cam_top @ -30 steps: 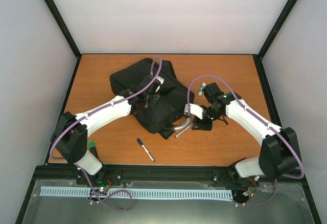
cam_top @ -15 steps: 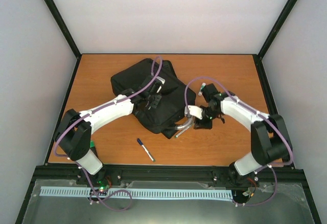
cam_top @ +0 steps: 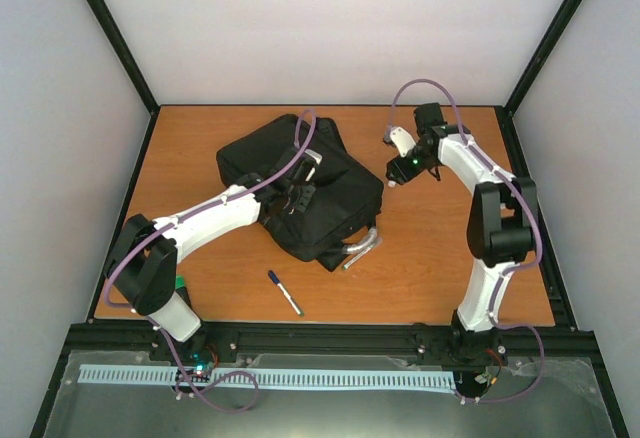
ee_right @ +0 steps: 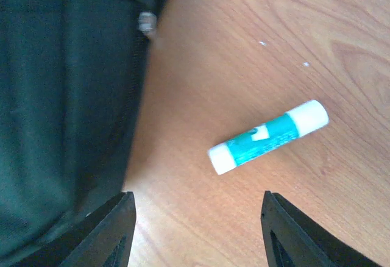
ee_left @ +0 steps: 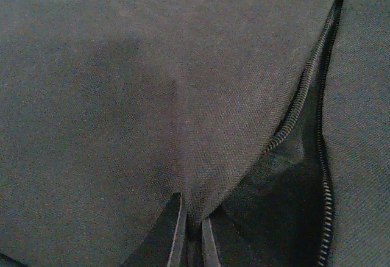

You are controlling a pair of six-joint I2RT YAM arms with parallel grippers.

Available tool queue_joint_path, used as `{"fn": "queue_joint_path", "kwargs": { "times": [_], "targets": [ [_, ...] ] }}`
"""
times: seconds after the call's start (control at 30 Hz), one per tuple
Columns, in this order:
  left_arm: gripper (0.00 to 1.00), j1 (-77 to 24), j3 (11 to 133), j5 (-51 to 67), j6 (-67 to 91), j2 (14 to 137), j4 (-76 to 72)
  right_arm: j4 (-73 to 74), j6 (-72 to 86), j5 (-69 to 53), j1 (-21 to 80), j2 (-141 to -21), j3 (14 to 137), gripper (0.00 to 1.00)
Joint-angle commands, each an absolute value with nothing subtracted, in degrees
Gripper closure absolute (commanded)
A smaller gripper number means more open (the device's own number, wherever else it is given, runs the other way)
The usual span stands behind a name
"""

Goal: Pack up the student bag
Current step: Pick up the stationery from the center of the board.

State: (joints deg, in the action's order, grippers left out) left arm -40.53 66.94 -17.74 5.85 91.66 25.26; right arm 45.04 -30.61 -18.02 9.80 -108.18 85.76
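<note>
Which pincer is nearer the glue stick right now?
Right. The right pincer hovers open just over the glue stick, which lies on the table beside the bag. The left pincer is farther off, on the bag, pinching the fabric by the open zipper.

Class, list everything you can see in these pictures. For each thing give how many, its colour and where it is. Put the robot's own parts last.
bag: 1, black, mid-table, one zip open
handle: 1, grey, at the bag's near right edge
pen: 1, blue and white, on the table, nearer the arms than the bag
glue stick: 1, teal and white, lying on the table to the right of the bag
green thing: 1, near-left corner of the table, partly hidden, cannot tell what it is
table: 1, orange-brown wood, under everything
left gripper: 1, shut, pinching the bag's fabric
right gripper: 1, black fingers, open, empty, above the glue stick
</note>
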Motion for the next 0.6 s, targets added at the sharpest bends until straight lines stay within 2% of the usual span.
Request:
{"fn": "queue_joint_path", "kwargs": {
  "times": [0.0, 0.27, 0.57],
  "targets": [
    [0.99, -40.44, 69.36, -16.81, 7.21, 89.68, 24.83, 44.9, -17.56, -11.67, 9.93, -113.54, 90.87, 0.4],
    [0.99, -40.51, 69.17, -16.86, 7.28, 89.25, 24.94, 48.68, -10.72, -6.69, 9.93, -123.43, 101.96, 0.35],
    [0.99, -40.45, 69.17, -16.89, 7.12, 89.14, 25.04, 49.56, -8.48, -6.36, 9.84, -128.49, 105.12, 0.36]
  ]
}}
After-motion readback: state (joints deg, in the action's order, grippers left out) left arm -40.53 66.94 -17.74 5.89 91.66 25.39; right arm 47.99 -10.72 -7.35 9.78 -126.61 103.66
